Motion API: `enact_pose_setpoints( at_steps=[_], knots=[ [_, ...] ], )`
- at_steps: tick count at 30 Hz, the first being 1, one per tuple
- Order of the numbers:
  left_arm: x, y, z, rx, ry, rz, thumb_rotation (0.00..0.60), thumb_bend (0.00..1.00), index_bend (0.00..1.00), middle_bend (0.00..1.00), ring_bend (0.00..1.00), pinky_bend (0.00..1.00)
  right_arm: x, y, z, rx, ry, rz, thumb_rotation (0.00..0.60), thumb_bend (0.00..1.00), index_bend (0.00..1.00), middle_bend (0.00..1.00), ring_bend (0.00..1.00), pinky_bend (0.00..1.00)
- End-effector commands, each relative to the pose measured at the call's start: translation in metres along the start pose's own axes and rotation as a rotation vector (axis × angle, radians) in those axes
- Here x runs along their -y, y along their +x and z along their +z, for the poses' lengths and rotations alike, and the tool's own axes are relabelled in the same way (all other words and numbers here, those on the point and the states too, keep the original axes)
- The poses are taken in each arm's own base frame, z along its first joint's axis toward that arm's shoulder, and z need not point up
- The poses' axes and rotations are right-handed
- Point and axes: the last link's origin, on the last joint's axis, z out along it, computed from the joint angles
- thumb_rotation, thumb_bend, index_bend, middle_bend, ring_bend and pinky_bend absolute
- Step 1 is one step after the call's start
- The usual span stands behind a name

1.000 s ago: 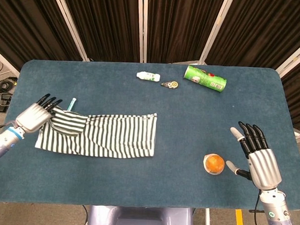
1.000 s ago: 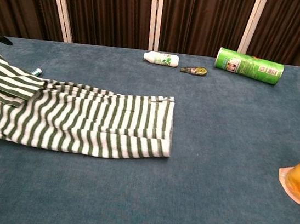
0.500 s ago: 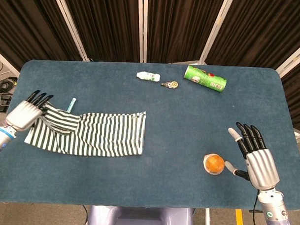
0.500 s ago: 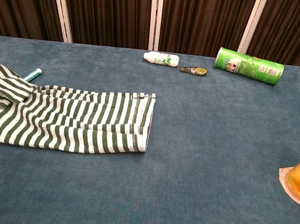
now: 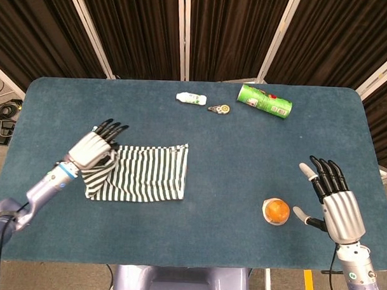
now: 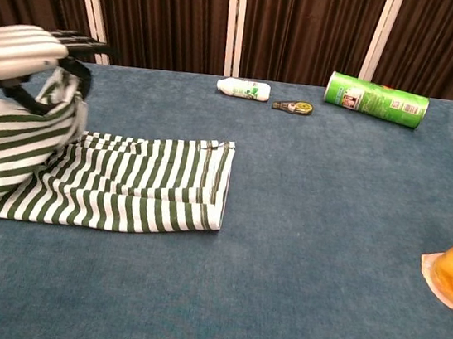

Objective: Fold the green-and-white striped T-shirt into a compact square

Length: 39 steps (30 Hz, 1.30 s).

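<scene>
T-shirt (image 5: 145,174) lies left of centre, a narrow band; left hand (image 5: 95,150) grips its lifted end mid-fold, right hand (image 5: 336,210) spread, holding nothing.

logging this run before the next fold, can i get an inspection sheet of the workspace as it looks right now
Surface: blue felt-topped table, no spill or damage seen.
Job's things: green-and-white striped T-shirt, folded into a long band; its left end is lifted off the table, the rest lies flat.
Clutter: green cylindrical can on its side, small white bottle on its side and a small dark tape-like item at the far edge; orange fruit in a clear cup near the right hand.
Hands: left hand grips the shirt's raised end; right hand holds nothing, fingers apart.
Cables: dark cables on the floor left of the table.
Surroundings: dark curtains with white poles behind.
</scene>
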Motion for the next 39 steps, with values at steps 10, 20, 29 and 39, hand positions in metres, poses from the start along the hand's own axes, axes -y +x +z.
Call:
enact_pose_setpoints(
  at_steps=[10, 20, 29, 39],
  knots=[
    [-0.055, -0.01, 0.055, 0.032, -0.061, -0.033, 0.6, 0.57, 0.82, 0.0, 0.0, 0.0, -0.003, 0.002, 0.001, -0.005, -0.008, 0.007, 0.6, 0.03, 0.17, 0.03, 0.0, 0.0],
    [-0.074, -0.018, 0.075, 0.053, -0.073, -0.042, 0.6, 0.56, 0.82, 0.0, 0.0, 0.0, -0.005, 0.003, 0.002, -0.008, -0.017, 0.006, 0.6, 0.03, 0.17, 0.03, 0.0, 0.0],
    [-0.089, -0.025, 0.091, 0.072, -0.078, -0.057, 0.6, 0.56, 0.82, 0.0, 0.0, 0.0, -0.007, 0.004, 0.002, -0.015, -0.026, 0.003, 0.6, 0.03, 0.17, 0.03, 0.0, 0.0],
    [-0.11, -0.033, 0.109, 0.093, -0.091, -0.067, 0.6, 0.53, 0.79, 0.0, 0.0, 0.0, -0.011, 0.007, 0.002, -0.023, -0.04, 0.0, 0.6, 0.03, 0.17, 0.03, 0.0, 0.0]
  ],
)
